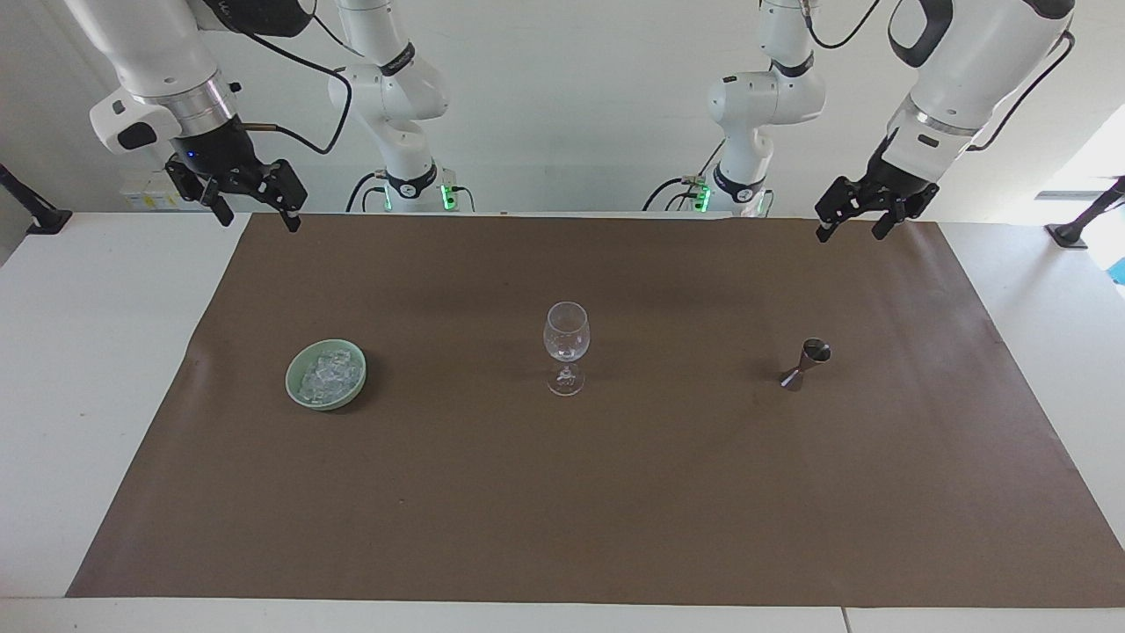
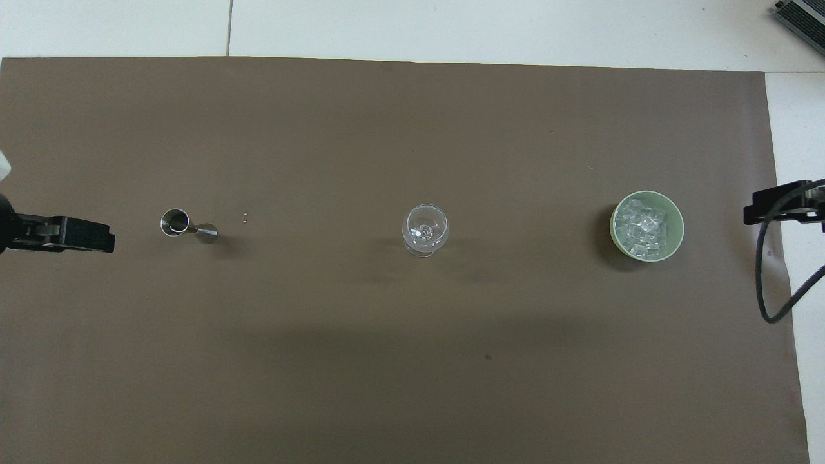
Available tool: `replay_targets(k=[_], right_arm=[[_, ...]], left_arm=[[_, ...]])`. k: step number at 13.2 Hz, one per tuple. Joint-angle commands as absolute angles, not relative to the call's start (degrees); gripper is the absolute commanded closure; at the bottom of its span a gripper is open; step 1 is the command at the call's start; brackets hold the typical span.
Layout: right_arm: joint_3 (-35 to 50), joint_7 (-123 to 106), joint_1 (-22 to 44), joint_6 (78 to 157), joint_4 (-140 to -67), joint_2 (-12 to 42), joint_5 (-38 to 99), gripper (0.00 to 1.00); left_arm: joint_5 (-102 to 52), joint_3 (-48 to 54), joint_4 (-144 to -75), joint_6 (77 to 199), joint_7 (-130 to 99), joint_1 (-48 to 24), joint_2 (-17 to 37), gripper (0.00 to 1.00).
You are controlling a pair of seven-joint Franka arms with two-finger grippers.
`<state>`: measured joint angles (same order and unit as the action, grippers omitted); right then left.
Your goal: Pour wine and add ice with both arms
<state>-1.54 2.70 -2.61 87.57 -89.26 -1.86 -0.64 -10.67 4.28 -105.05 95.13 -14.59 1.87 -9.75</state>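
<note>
1. The glass (image 1: 566,345) stands upright mid-mat (image 1: 615,492), empty by the look of it; every place here is read from it.
2. The jigger (image 1: 806,364) stands upright toward the left arm's end; the bowl (image 1: 299,393) of ice (image 1: 329,373) sits toward the right arm's end.
3. The left gripper (image 1: 848,225) hangs jaws wide and empty high over the mat toward the left arm's end, the jigger lying below it.
4. The right gripper (image 1: 257,207), also wide and empty, waits high up at its own end, well apart from the bowl.
5. The left arm is clearly the nearer to the jigger, so the pour likely opens there.
</note>
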Motion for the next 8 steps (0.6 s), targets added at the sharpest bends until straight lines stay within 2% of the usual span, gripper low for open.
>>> replay_targets(k=[1,8], right_arm=[[-1.2,1.6,-3.1,86.8,-89.9,-2.8,-0.3,0.00],[-1.2,1.6,-3.1,86.8,-89.9,-2.9,-0.3,0.00]], left_arm=[[-16.3,4.3,-106.7,95.5,-25.4,5.4,-9.5,0.00],[-29.2,4.3,-109.2,97.8,-58.3,12.1,-4.3,0.00]])
